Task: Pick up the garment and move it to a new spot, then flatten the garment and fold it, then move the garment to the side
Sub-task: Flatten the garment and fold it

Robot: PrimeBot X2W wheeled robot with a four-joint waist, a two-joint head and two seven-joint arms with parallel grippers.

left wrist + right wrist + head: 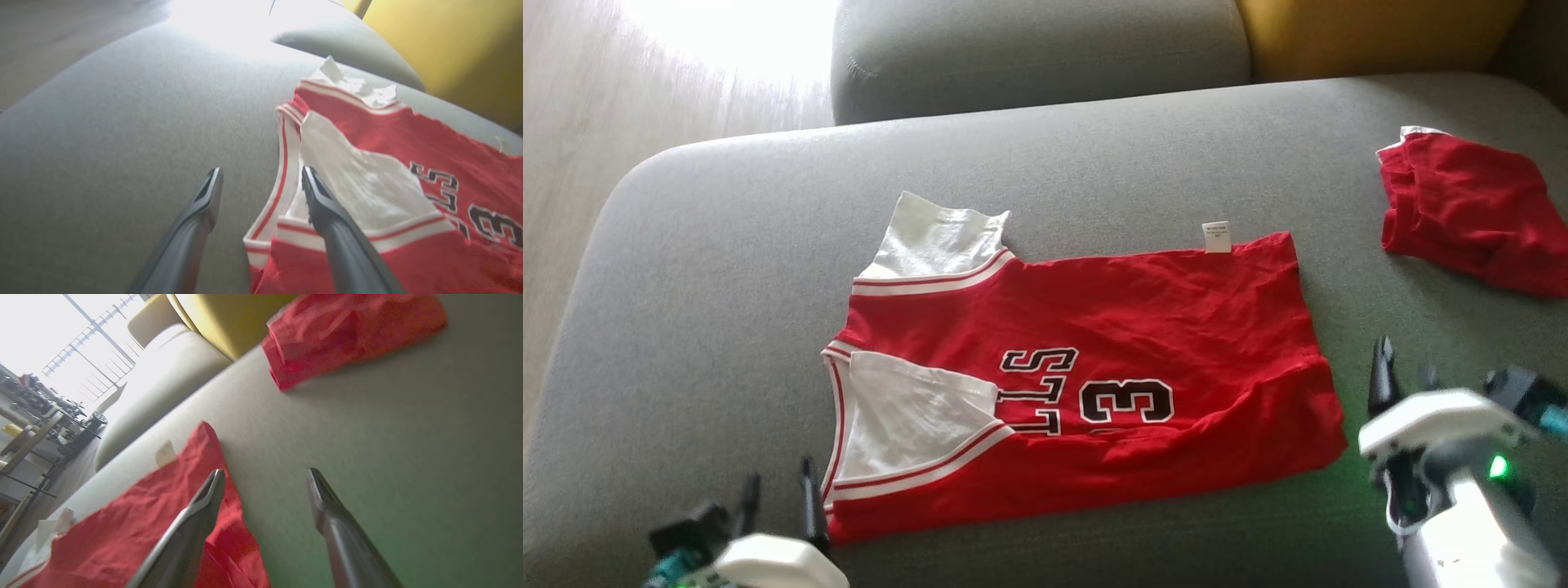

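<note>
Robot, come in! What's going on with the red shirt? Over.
Left tool open at collar end of jersey; right tool open at hem end. Jersey flat on grey cushion, unheld. Other red garment far right, apart.

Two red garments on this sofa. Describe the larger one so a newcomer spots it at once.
Look to the middle of the grey sofa cushion. The jersey lies spread flat there; unlike the smaller red bundle at the right edge, it has white sleeves and a black 3.
</note>
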